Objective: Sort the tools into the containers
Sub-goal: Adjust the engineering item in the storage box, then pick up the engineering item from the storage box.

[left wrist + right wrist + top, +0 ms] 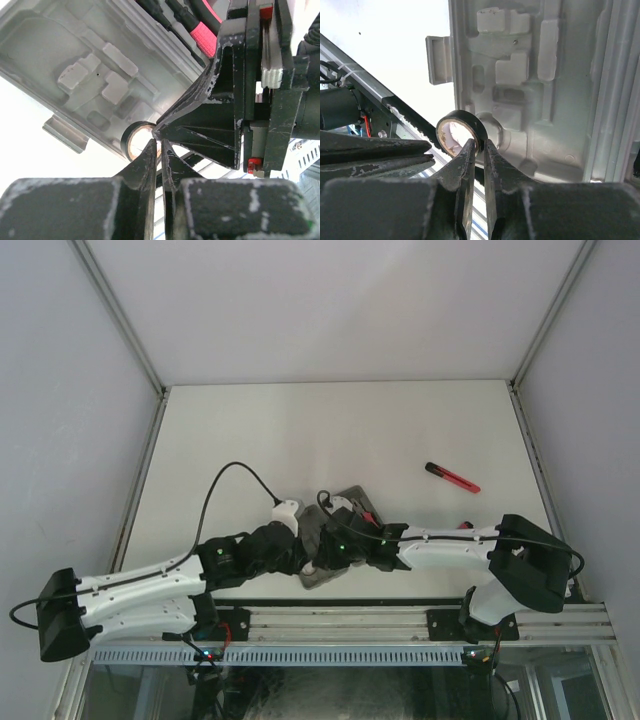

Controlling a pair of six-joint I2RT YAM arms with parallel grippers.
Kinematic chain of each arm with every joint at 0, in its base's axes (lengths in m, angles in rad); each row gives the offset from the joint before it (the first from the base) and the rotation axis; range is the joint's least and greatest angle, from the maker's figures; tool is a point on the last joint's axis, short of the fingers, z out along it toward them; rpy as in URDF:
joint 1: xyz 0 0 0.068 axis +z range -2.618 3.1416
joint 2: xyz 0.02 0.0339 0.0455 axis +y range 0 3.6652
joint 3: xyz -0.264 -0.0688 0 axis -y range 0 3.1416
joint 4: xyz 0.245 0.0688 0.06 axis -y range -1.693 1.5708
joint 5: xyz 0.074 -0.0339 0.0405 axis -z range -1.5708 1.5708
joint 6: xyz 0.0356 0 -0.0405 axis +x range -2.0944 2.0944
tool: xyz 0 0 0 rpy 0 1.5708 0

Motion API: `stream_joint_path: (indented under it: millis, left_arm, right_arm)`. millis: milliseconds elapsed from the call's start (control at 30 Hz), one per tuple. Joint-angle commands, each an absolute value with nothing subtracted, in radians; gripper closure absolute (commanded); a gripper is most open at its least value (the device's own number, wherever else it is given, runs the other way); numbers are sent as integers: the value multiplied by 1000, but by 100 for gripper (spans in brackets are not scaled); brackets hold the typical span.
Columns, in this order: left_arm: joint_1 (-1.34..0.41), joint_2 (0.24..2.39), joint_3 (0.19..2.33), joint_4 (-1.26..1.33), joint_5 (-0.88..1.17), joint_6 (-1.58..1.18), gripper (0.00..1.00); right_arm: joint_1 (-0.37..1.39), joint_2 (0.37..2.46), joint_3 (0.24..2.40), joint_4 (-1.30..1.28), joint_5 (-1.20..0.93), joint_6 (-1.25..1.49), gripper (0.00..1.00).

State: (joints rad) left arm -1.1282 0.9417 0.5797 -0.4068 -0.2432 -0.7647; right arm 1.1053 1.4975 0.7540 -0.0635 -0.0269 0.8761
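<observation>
The grey case (320,575) lies open at the table's near middle, its moulded recesses facing up (570,100) (60,45). Red-and-black tools (202,37) lie in its far half. Over the case's near edge stands the black ring (465,119) (126,141), upright, with my right gripper (481,142) shut on its wall: one finger inside, one outside. My left gripper (161,141) points at the ring from the other side. Its jaws stand a thin slit apart with nothing between them. A slim red-black stick tool (452,477) lies alone on the table at the right.
Both arms meet tip to tip over the case (315,545). The right gripper's fingers (210,115) fill the left wrist view's right side. The case's latch tab (439,60) juts from its edge. A metal rail (340,620) runs along the table's near edge. Walls enclose three sides.
</observation>
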Motion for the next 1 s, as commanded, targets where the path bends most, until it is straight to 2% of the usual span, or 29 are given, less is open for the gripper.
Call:
stream_joint_path:
  millis: [0, 133, 233, 333, 533, 700, 800, 967]
  left_arm:
    - [-1126, 918, 599, -412, -278, -747, 90]
    - [-1125, 900, 571, -411, -277, -760, 91]
    - [-1122, 873, 549, -415, -286, -775, 91]
    - [-1115, 836, 527, -416, -295, -791, 89]
    - [-1096, 781, 490, -418, -295, -814, 85]
    - [-1089, 779, 489, -428, -293, -812, 85]
    - [-1087, 775, 488, -433, -296, -810, 85]
    - [-1082, 770, 489, -436, -296, -808, 85]
  right_arm:
    - [1100, 1486, 756, -34, -11, 867, 89]
    - [1101, 1495, 757, -47, 11, 873, 88]
    - [1102, 1499, 756, -60, 30, 876, 93]
    - [1103, 1488, 757, -68, 39, 874, 93]
    - [1105, 1512, 785, -98, 11, 843, 75]
    - [1132, 1595, 857, -163, 6, 823, 70]
    - [1139, 1627, 876, -179, 9, 828, 71]
    - [1146, 1653, 902, -224, 33, 829, 81]
